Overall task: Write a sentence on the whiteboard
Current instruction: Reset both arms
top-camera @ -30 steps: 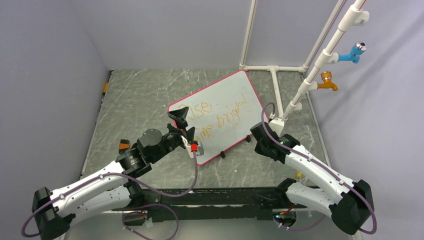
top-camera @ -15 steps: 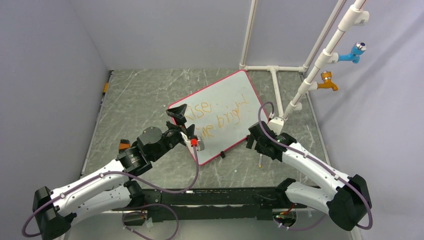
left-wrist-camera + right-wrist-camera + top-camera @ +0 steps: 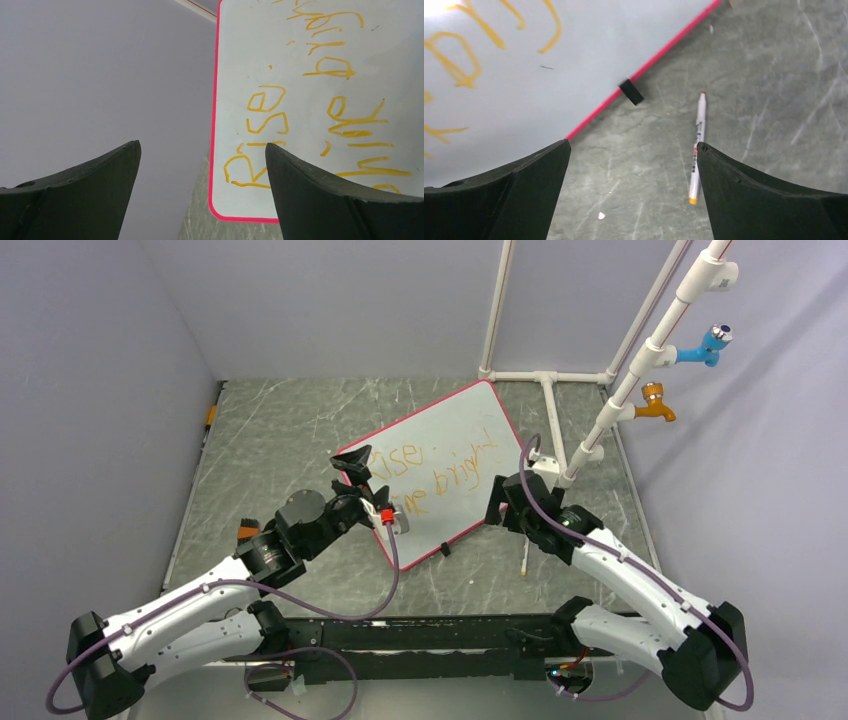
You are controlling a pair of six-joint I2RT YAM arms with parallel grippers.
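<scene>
Orange handwritten letters in two rows, the sentence (image 3: 438, 475), sit on the big flat white whiteboard with the thin red-pink rim (image 3: 450, 425). I read "Rise" in the top row and "bright" at the end of the bottom row. The board lies flat and turned at a slant in the middle of the grey stone-look table top (image 3: 280, 440).

My left gripper (image 3: 201, 145) hangs over the board's left corner, near "Rise". Its two black fingers are wide apart and hold nothing.

My right gripper (image 3: 633, 144) is over the board's near right edge. Its fingers are also wide apart and hold nothing. Below it I see a thin white marker pen with an orange tip (image 3: 696, 150). It lies on the table just beside the board, not touching it, near a small black clip foot (image 3: 631, 92) on the rim.
</scene>
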